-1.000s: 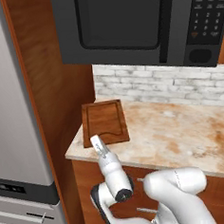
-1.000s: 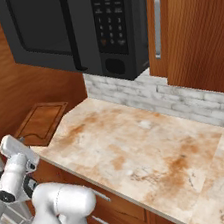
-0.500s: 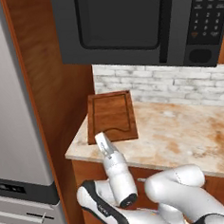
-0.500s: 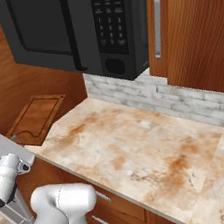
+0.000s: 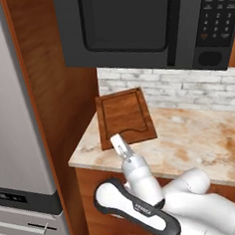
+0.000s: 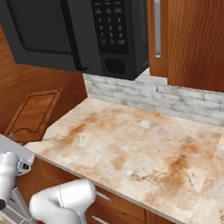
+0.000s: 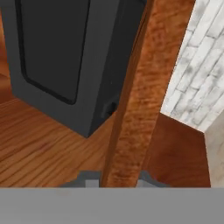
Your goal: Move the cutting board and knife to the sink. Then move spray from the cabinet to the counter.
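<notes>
I see a black microwave [image 5: 142,25] up top; grey brick backsplash [image 5: 187,89] just below it, steel fridge [image 5: 15,122] to its left past a wood panel [image 5: 63,104].

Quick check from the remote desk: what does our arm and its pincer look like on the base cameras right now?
The arm is glossy white with rounded, bulbous links. A dark band with small white lettering wraps one joint. The wrist narrows to a white cylinder with a grey collar. The pincer is slim and pale grey-white. No loose cables are visible.

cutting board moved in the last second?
Yes. The cutting board, clamped at its near edge by the gripper, has risen off the counter, its far edge closer to the microwave.
</notes>
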Motion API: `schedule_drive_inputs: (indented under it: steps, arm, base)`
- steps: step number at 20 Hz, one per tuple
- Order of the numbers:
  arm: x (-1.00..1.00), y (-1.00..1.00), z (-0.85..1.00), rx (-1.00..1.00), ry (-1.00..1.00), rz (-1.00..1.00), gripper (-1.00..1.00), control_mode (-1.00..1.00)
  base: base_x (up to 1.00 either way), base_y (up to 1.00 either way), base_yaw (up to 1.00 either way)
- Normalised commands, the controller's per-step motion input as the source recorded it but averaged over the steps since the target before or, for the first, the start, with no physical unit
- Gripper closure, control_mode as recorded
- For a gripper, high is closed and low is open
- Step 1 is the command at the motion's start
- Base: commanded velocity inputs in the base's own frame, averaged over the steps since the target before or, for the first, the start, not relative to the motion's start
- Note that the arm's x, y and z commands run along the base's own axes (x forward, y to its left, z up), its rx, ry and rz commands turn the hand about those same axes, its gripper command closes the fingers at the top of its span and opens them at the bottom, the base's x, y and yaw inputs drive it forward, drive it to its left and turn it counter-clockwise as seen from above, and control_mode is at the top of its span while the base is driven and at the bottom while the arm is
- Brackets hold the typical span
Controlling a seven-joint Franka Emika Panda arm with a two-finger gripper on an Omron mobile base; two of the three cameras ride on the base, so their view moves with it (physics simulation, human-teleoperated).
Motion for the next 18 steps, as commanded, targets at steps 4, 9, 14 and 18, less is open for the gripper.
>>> schedule_drive_inputs:
  steps: [4,9,14,18]
  arm:
    - [-0.59,0.0,0.33,0.0,-0.11,-0.08,1.0,-1.0]
    - [-0.57,0.0,0.31,0.0,-0.12,-0.07,1.0,-1.0]
    - [-0.55,0.0,0.38,0.0,-0.17,-0.05,1.0,-1.0]
    - [-0.49,0.0,0.34,0.0,-0.15,-0.03,1.0,-1.0]
  base:
    - [0.0,0.0,0.0]
    - [0.0,0.0,0.0]
    - [0.0,0.0,0.0]
    - [0.0,0.0,0.0]
